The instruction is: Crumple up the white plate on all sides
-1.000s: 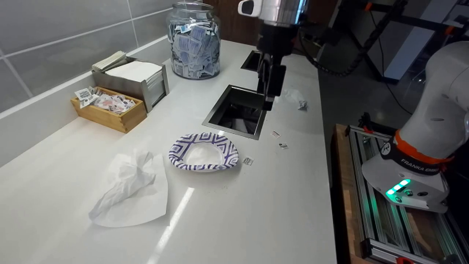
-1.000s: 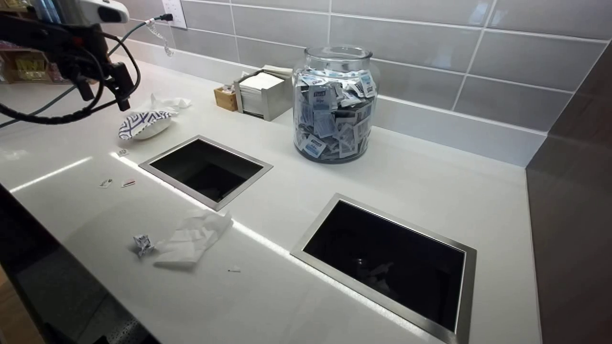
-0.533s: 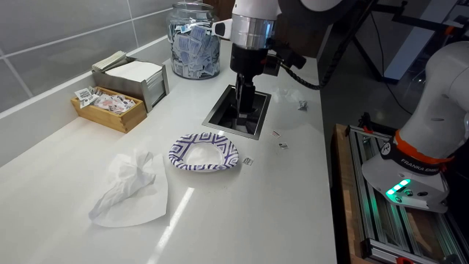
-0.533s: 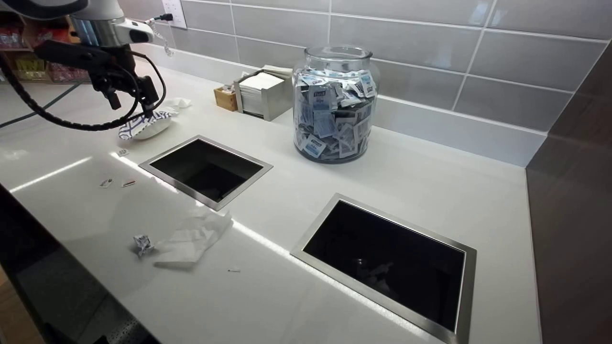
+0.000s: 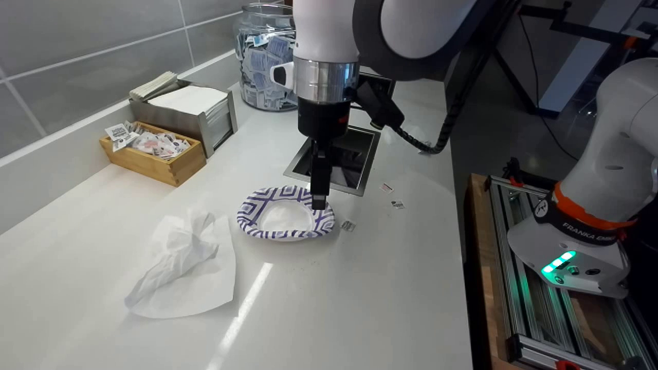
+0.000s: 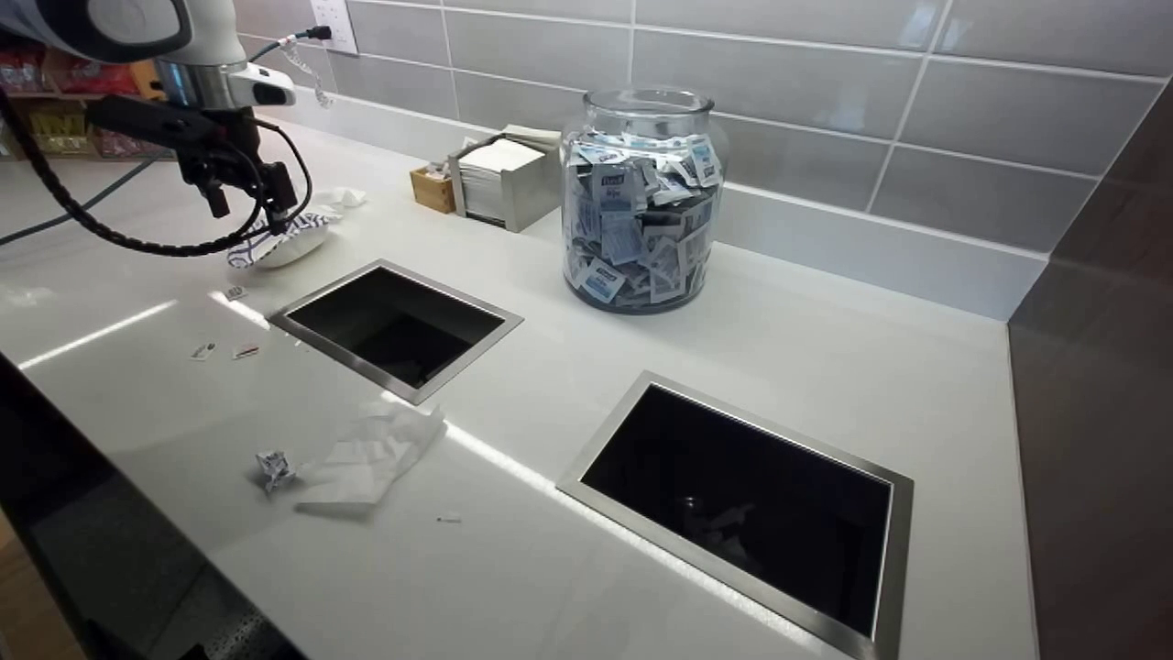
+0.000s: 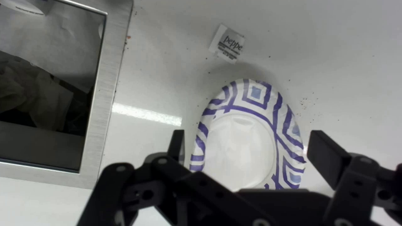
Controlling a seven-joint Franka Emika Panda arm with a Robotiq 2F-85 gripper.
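Note:
The white plate (image 7: pixel 238 150) has a purple-and-white patterned rim and lies on the counter, its sides bent up so it looks oval. It shows in both exterior views, mid-counter (image 5: pixel 282 218) and at the upper left (image 6: pixel 298 246). My gripper (image 7: pixel 248 141) is above it with jaws wide apart, one finger beyond each long side of the rim, holding nothing. The near end of the plate is hidden behind the gripper in the wrist view. In an exterior view the gripper (image 5: pixel 319 200) overlaps the plate's far right rim; whether it touches cannot be told.
A crumpled white tissue sheet (image 5: pixel 190 272) lies beside the plate. A metal-rimmed bin opening (image 7: pixel 106 94) is close on the other side. A pepper packet (image 7: pixel 228 44) lies near the rim. A glass jar (image 6: pixel 641 220), napkin holder (image 5: pixel 169 121) and wooden box (image 5: pixel 154 167) stand along the wall.
My gripper has travelled a short way across to the plate and come down over it, jaws staying apart. The plate and the tissue sheet have not moved.

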